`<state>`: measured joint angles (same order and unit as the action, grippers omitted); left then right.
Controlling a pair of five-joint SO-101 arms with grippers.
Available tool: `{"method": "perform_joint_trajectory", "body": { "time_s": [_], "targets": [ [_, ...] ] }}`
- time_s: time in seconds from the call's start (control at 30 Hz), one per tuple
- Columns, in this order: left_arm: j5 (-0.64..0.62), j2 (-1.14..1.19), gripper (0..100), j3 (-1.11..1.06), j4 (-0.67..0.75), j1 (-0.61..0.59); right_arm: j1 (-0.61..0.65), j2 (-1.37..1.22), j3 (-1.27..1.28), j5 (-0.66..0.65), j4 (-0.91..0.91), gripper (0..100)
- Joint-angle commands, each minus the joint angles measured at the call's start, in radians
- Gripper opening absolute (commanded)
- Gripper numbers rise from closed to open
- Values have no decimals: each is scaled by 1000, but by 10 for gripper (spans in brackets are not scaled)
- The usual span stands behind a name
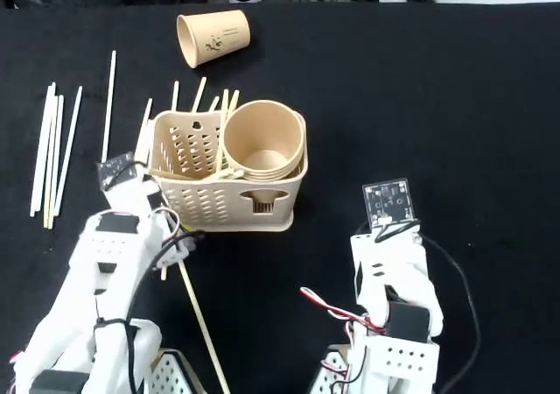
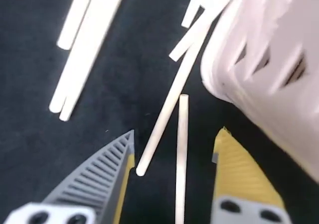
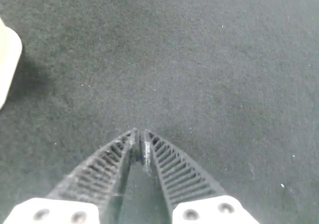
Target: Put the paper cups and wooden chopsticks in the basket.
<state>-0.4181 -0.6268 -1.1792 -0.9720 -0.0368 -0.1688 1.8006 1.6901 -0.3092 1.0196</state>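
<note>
A cream basket [image 1: 203, 203] stands mid-table with stacked paper cups [image 1: 262, 140] and several chopsticks in it. One paper cup [image 1: 213, 38] lies on its side at the far edge. Loose chopsticks [image 1: 48, 149] lie at the left, and one more [image 1: 201, 315] lies by the left arm [image 1: 114, 236]. My left gripper [image 2: 177, 134] is open low over the cloth beside the basket's wall [image 2: 269, 69]. A chopstick [image 2: 182, 149] lies between its fingers and another [image 2: 164, 119] slants across. My right gripper [image 3: 139, 134] is shut over bare cloth; its arm [image 1: 389, 254] sits right of the basket.
A single chopstick [image 1: 108, 105] lies apart, behind the left arm. Black cloth covers the table, with open room right of the basket. The basket's corner [image 3: 7, 59] shows at the edge of the right wrist view.
</note>
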Motion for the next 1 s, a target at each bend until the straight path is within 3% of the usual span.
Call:
{"method": "perform_joint_trajectory", "body": {
  "time_s": [0.0, 0.23, 0.67, 0.87, 0.97],
  "targets": [
    [-2, 2, 251, -28, 34, 15, 15, 51, -4, 0, 3, 12],
    [86, 0, 21, -68, 103, 16, 15, 51, -4, 0, 3, 12],
    [92, -12, 28, -68, 94, 4, 15, 51, -4, 0, 3, 12],
    [98, -12, 29, 110, -169, 4, 15, 51, -4, 0, 3, 12],
    [100, -12, 29, 156, -209, 7, 15, 51, -4, 0, 3, 12]
  ]
}}
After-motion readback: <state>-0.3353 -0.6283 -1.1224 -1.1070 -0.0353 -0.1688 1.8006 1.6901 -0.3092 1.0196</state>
